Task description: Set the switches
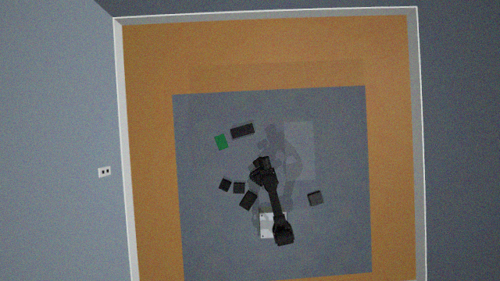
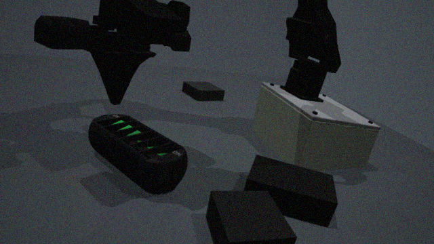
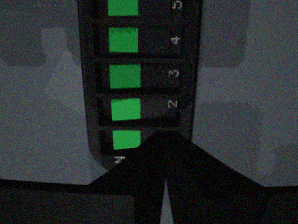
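On the controller unit (image 2: 135, 159) (image 3: 192, 70), the closed jaws (image 2: 116, 102) hide the numeral beside its nearest rocker in the wrist view; its far end past "5" is cut off. Its underside label is hidden against the counter (image 1: 340, 234) (image 2: 217, 135) (image 3: 40, 150).

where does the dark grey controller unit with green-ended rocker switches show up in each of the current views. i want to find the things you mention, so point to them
top: near the middle of the picture, mostly hidden under the black arm
exterior: left of centre, below the fingertips of the gripper (image 1: 262, 159) (image 2: 116, 103) (image 3: 167, 135); the controller unit (image 2: 135, 163) (image 3: 196, 80) is seen from one end
wrist: upper middle, running off the top edge
shared landmark: the gripper, partly in every view
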`<control>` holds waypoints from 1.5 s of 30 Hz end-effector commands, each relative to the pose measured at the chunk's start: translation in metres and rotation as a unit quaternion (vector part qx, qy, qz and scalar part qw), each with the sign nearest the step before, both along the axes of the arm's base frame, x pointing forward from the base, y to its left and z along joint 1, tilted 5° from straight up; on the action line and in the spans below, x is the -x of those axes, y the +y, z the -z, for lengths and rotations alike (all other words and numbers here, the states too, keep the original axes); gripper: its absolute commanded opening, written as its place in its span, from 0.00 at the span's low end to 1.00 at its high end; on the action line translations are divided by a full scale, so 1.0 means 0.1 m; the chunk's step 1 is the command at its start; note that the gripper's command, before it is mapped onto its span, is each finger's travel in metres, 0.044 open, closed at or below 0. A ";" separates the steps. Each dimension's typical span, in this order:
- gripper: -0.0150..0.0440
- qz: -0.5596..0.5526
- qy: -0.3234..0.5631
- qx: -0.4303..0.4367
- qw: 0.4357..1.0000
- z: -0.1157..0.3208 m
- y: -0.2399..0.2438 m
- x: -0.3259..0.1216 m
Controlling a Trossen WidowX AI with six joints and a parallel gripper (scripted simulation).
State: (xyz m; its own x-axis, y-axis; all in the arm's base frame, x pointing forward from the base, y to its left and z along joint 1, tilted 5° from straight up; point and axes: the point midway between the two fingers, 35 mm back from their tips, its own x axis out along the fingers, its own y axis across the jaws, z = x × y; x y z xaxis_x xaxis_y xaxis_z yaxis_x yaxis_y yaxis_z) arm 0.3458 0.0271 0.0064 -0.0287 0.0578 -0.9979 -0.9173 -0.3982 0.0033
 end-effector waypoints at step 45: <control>0.25 0.000 -0.007 -0.005 1.000 -0.06 0.19 0.28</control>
State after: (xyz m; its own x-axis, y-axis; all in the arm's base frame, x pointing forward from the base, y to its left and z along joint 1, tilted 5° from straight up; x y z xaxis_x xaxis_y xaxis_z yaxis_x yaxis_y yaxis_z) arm 0.3262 0.0489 0.0177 -0.0190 0.0576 -0.9982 -0.9158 -0.4017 -0.0058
